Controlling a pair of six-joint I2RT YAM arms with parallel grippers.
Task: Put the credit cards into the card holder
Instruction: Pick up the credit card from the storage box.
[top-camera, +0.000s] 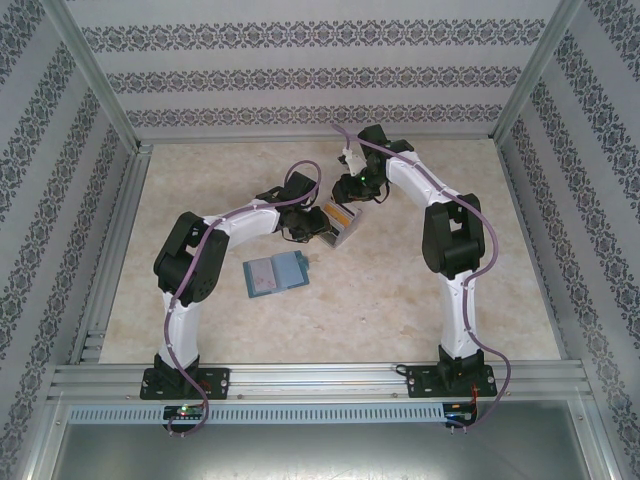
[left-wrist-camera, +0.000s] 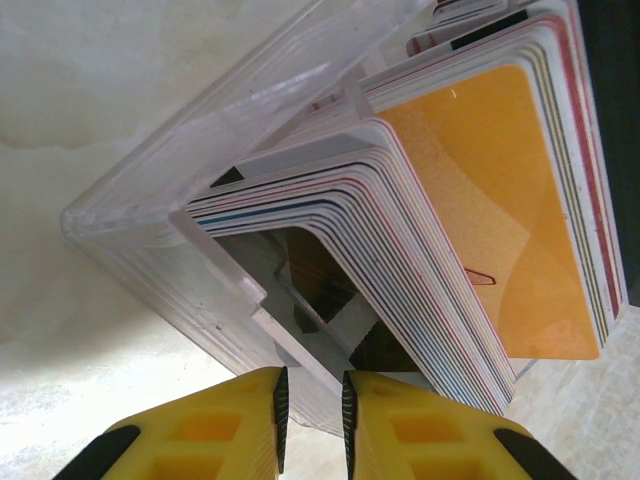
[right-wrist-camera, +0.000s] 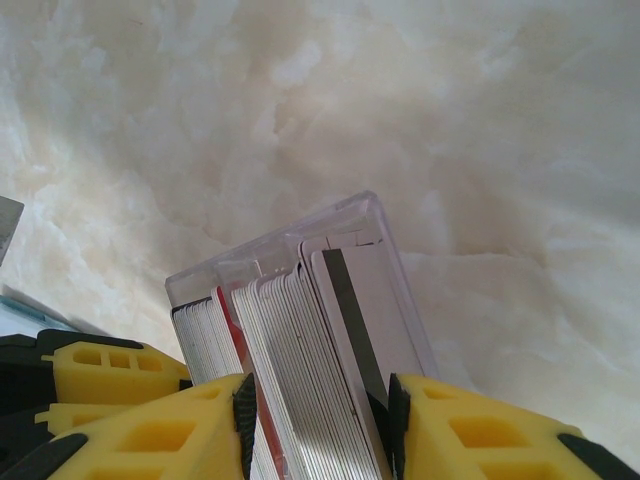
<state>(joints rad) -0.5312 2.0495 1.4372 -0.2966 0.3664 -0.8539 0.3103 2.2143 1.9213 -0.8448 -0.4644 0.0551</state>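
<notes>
Credit cards (left-wrist-camera: 500, 220): standing on edge, packed close inside the clear box (left-wrist-camera: 200, 150). They are not in the card holder. One orange-yellow card faces the left wrist camera. The others show as thin edges, mostly grey-white, a few with red or dark lines. They are too tightly stacked for me to count.

Right jaws: set down over the box from above. The two dark pads (right-wrist-camera: 243, 408) stand either side of a bundle of the upright cards (right-wrist-camera: 300, 380), and the jaws are still part open, so I record them as not yet closed on the cards. A dark-edged card lies at the right side of that bundle, near the right pad.

Left jaws: the yellow fingers (left-wrist-camera: 200, 440) are drawn almost together, leaving a narrow slot. The lower edge of the clear box runs down into that slot, so I record these jaws as nipped on the box wall, at the end where the cards lean away.

Card holder (top-camera: 275, 273): one, teal-blue, lying open and flat on the worktop (top-camera: 420, 310). It lies a little left of centre, on the near-edge side of the left jaws. It is clear of both sets of jaws and apart from the box. A paler page shows on its left half.

Clear box (top-camera: 345, 222): one, about mid-worktop, between the two wrists and just beyond the holder toward the far edge.

Count: one holder, one box, one orange-yellow card.
</notes>
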